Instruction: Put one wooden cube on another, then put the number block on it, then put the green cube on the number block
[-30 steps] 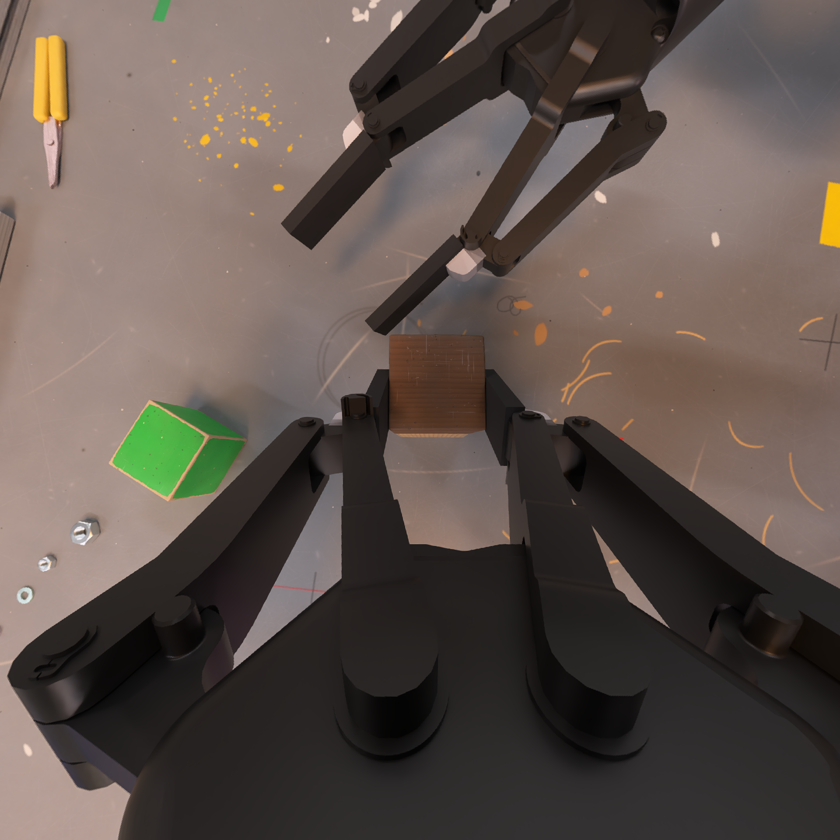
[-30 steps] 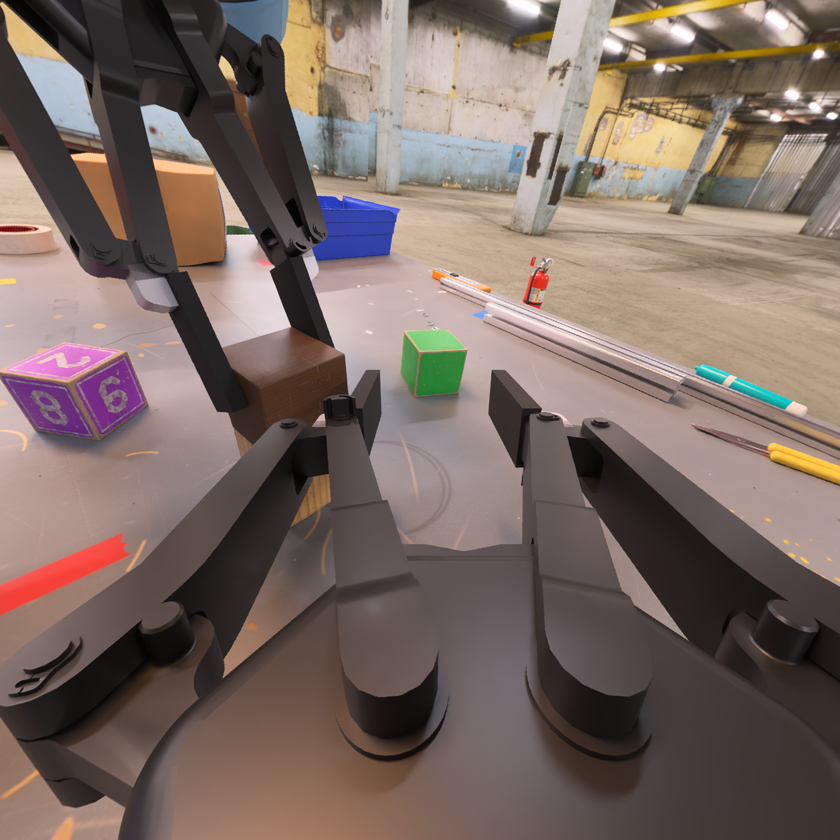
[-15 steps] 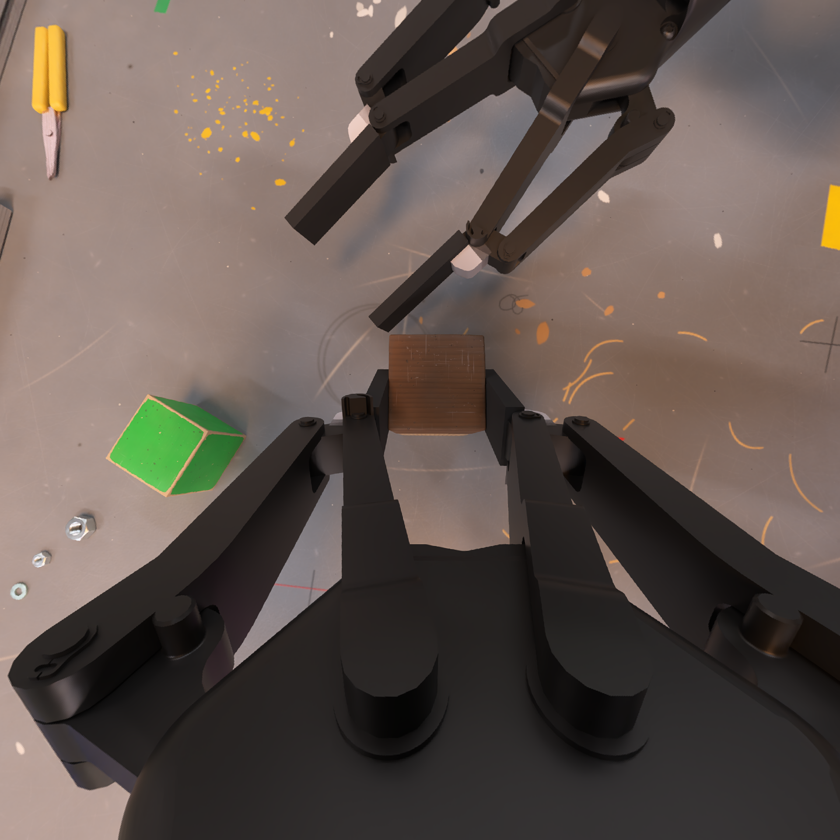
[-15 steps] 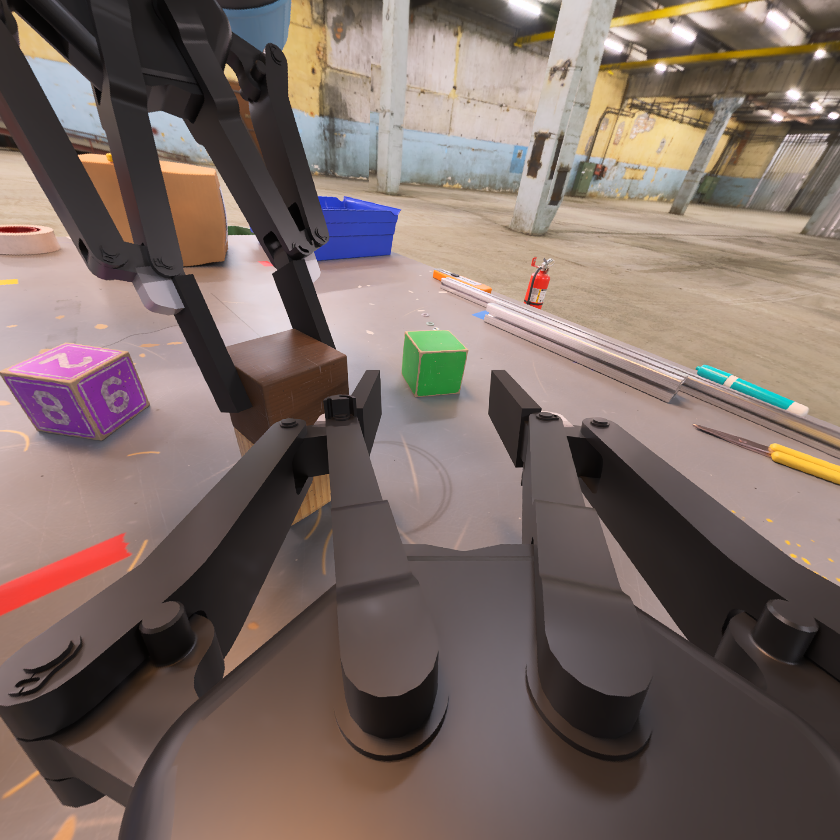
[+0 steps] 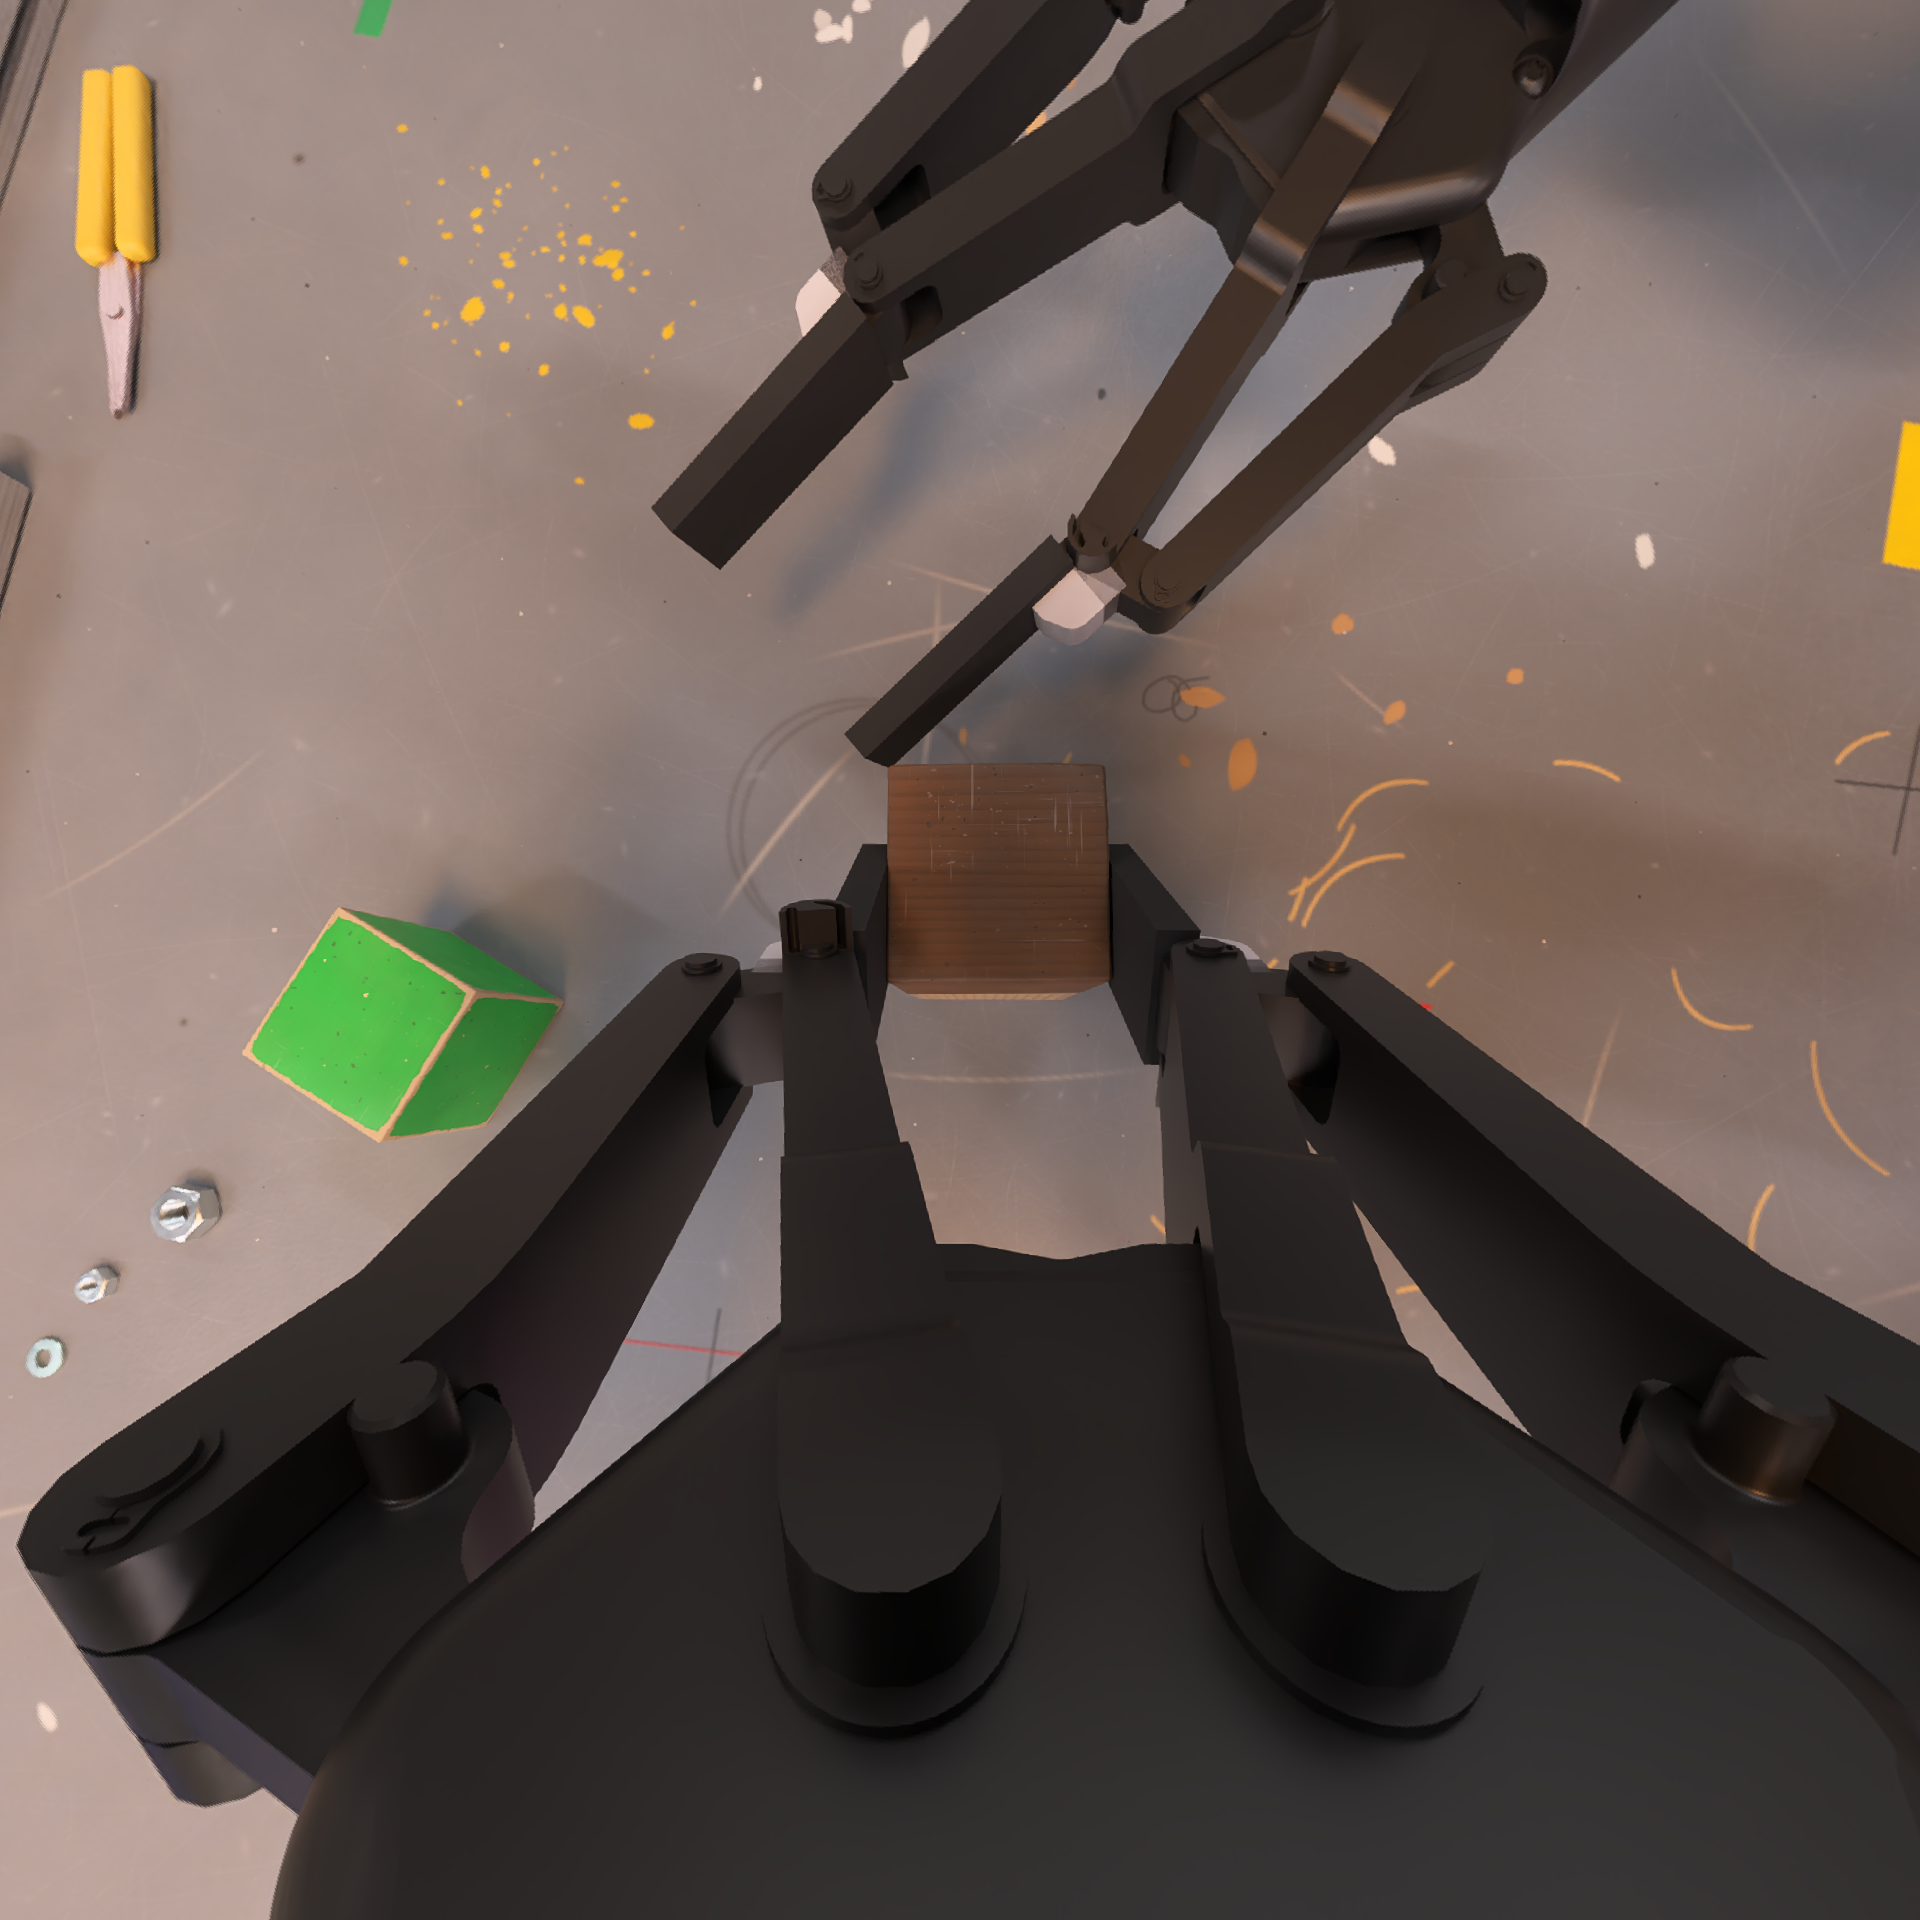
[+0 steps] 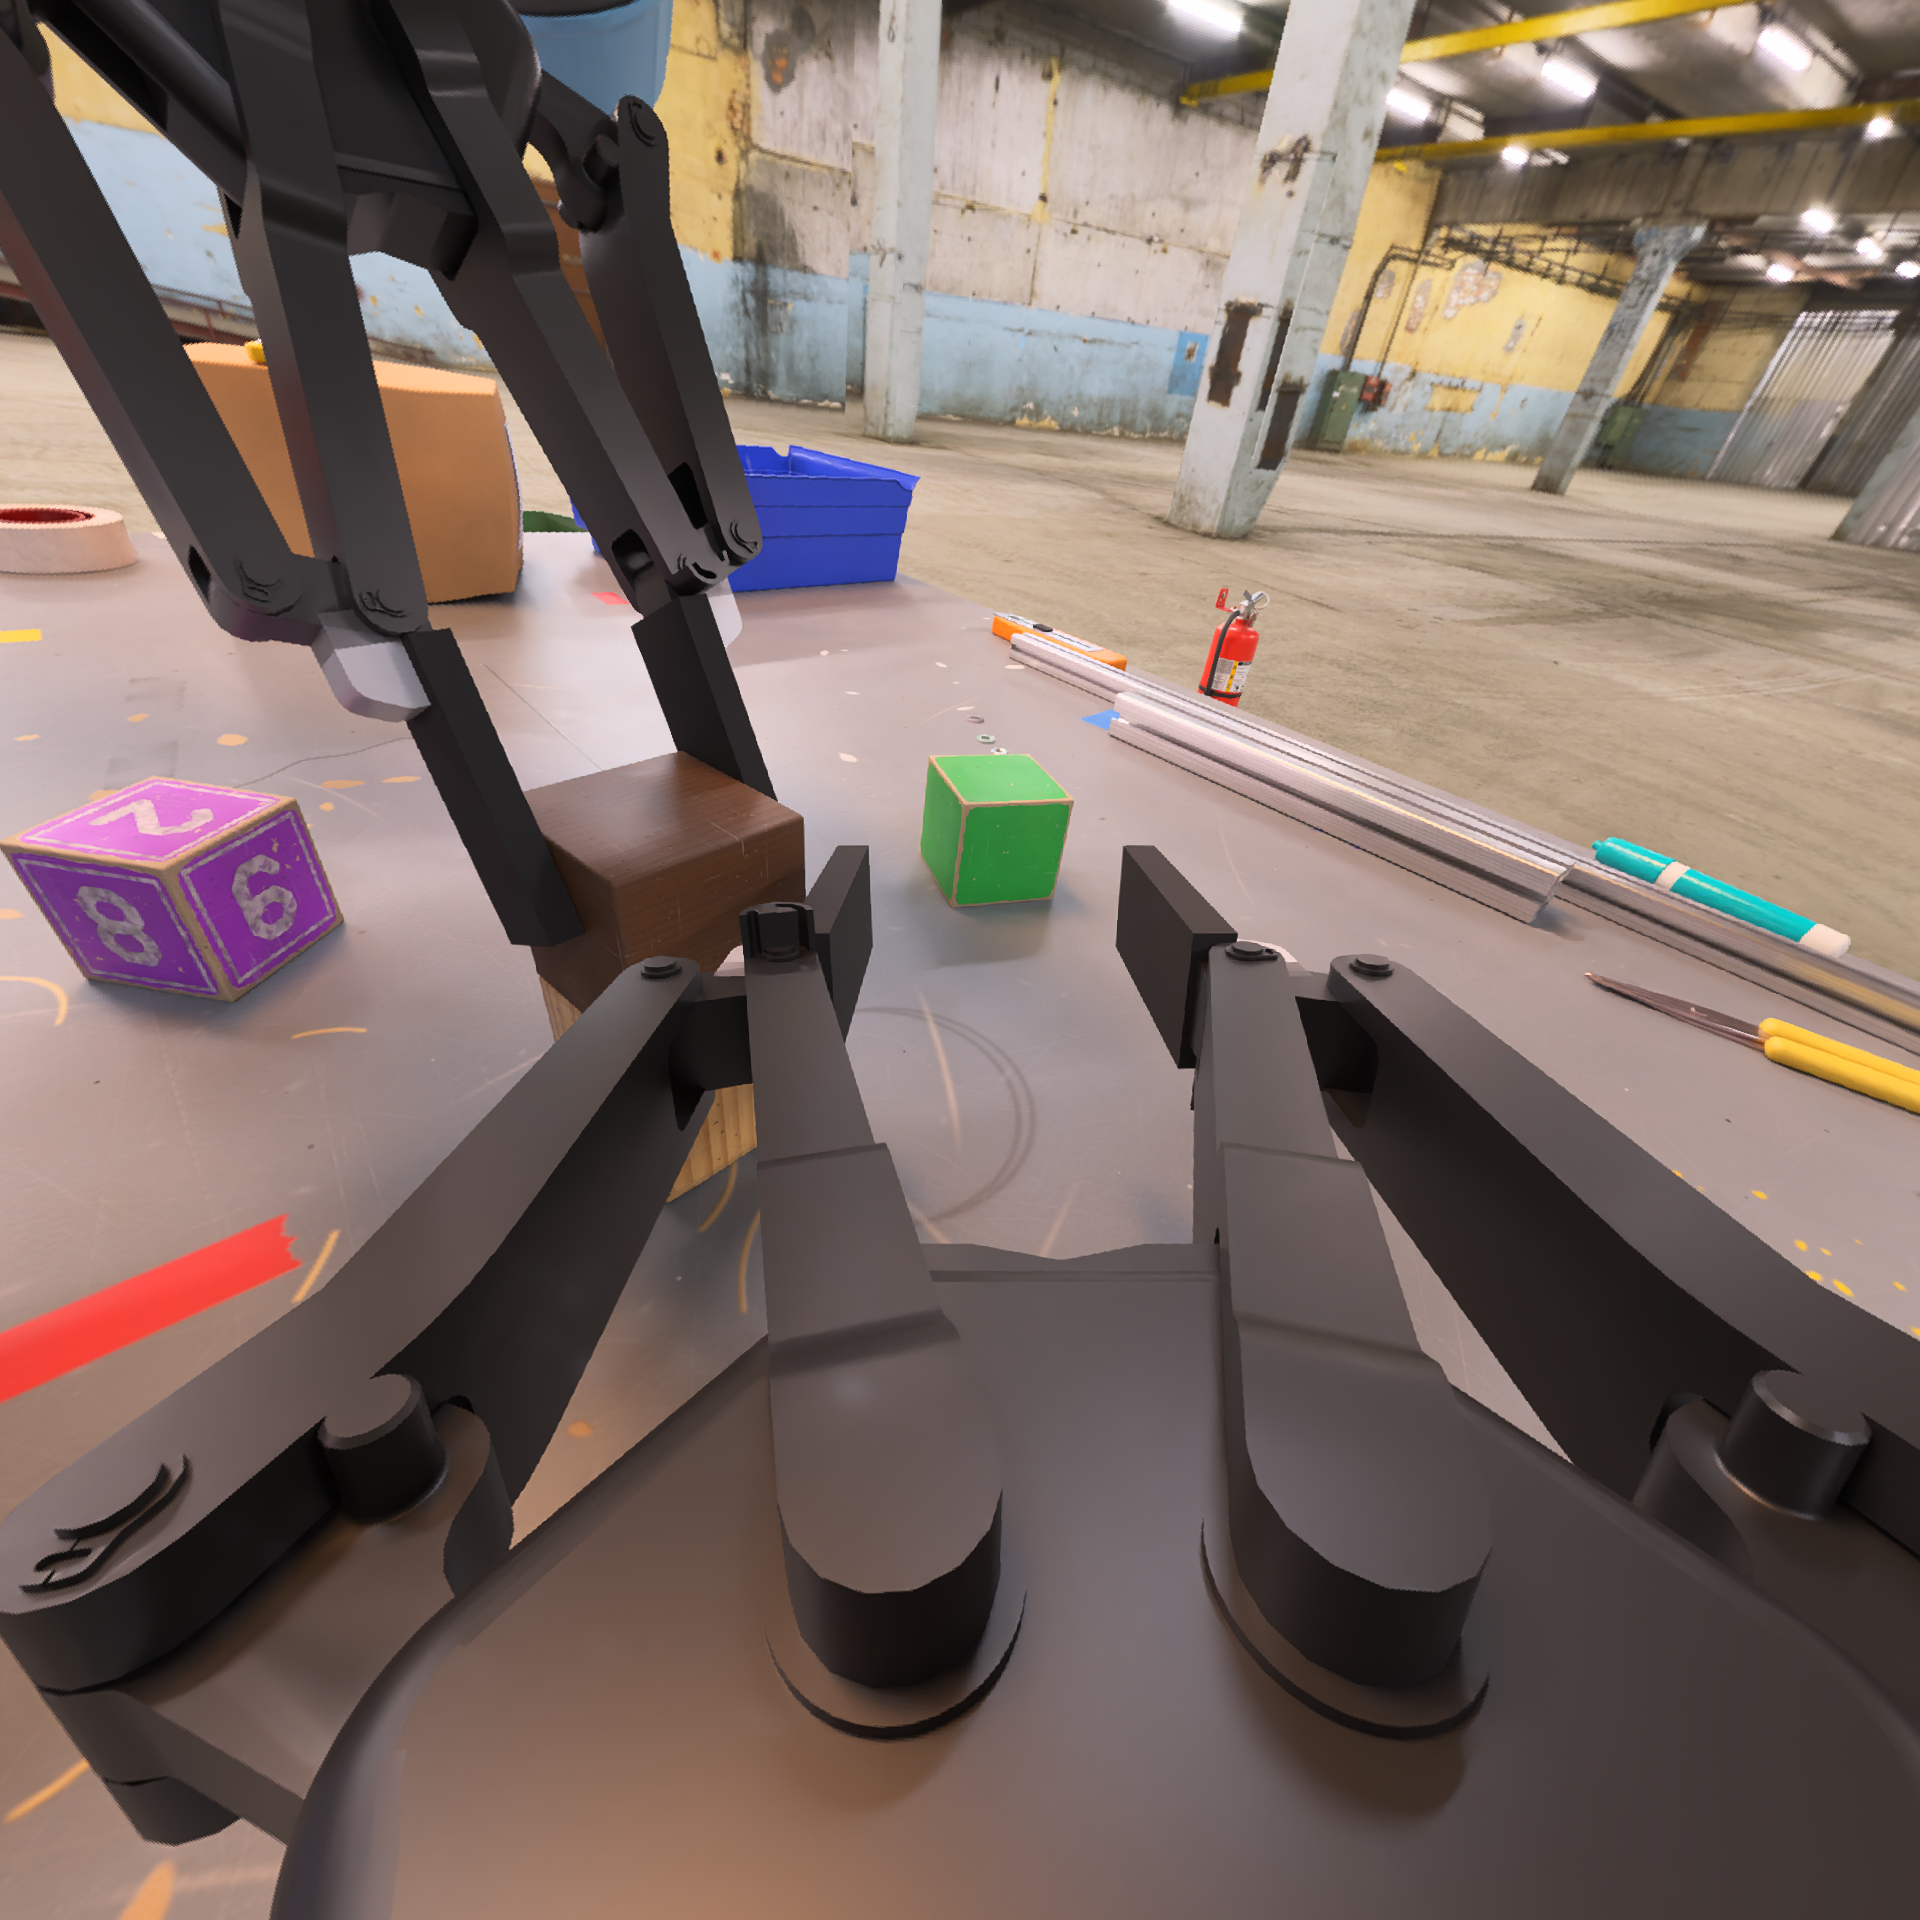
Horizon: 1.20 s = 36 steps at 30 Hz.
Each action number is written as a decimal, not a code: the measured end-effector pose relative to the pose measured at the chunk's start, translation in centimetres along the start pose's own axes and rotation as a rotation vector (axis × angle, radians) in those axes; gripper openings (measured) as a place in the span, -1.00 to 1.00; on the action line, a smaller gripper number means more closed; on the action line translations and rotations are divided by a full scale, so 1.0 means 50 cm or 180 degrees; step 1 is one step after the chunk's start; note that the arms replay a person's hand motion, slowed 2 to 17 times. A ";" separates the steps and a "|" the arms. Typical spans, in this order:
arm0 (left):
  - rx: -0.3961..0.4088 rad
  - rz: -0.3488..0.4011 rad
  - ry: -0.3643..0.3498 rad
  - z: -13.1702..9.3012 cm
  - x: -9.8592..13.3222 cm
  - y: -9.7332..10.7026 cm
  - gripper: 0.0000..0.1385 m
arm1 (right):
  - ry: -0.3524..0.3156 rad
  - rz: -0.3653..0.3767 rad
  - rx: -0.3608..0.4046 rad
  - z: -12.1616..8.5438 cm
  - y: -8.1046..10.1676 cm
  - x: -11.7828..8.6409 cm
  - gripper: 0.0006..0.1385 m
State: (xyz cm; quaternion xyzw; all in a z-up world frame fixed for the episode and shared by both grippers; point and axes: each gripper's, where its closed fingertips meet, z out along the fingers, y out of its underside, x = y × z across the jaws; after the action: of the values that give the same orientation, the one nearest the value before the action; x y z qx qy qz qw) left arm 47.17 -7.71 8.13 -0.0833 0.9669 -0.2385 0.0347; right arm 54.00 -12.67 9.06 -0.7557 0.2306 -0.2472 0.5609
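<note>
My left gripper [image 5: 997, 920] is shut on a dark brown wooden cube [image 5: 997, 873] and points straight down. In the right wrist view the dark cube [image 6: 665, 842] stands on top of a light wooden cube [image 6: 717, 1132], with the left gripper's fingers [image 6: 488, 790] on both sides of it. My right gripper [image 6: 992, 935] is open and empty, low over the table, just right of the stack; it also shows in the left wrist view [image 5: 779, 639]. The green cube [image 6: 995, 831] lies beyond it, and shows in the left wrist view [image 5: 400, 1023]. The purple number block [image 6: 171, 883] lies left of the stack.
Yellow-handled scissors [image 6: 1818, 1070], a teal marker [image 6: 1714, 894] and aluminium bars [image 6: 1351, 800] line the table's right edge. A cardboard box [image 6: 416, 468], a blue bin [image 6: 821, 530] and a tape roll [image 6: 52, 535] stand at the back. Nuts [image 5: 185, 1210] lie near the green cube.
Almost nothing has moved. The left gripper stays shut on the dark cube over the light cube, and the right gripper stays open beside the stack.
</note>
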 end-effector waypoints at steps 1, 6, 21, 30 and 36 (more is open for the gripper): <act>-0.0002 0.0003 -0.0004 0.001 0.000 0.000 -0.25 | 0.0000 -0.0001 -0.0001 0.000 0.000 0.000 -0.08; -0.0009 0.0017 -0.0015 0.003 -0.001 -0.001 -0.25 | -0.0002 0.0002 -0.0009 0.001 0.001 0.000 -0.08; -0.0010 0.0020 0.0014 0.010 -0.001 0.001 -0.25 | 0.0001 0.0012 -0.0004 0.000 0.001 0.001 -0.08; 0.0015 0.0026 0.0028 0.011 0.000 0.001 -0.25 | -0.0001 0.0013 -0.0003 0.000 0.001 0.001 -0.08; 0.0063 0.0011 0.0041 0.015 0.000 -0.002 0.02 | -0.0003 0.0009 -0.0004 0.000 0.001 0.001 -0.08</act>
State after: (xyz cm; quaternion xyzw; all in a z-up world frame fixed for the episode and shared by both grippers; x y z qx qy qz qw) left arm 47.25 -8.15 7.50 -0.0797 0.9649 -0.2485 0.0298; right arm 54.03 -12.70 9.03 -0.7559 0.2316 -0.2459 0.5608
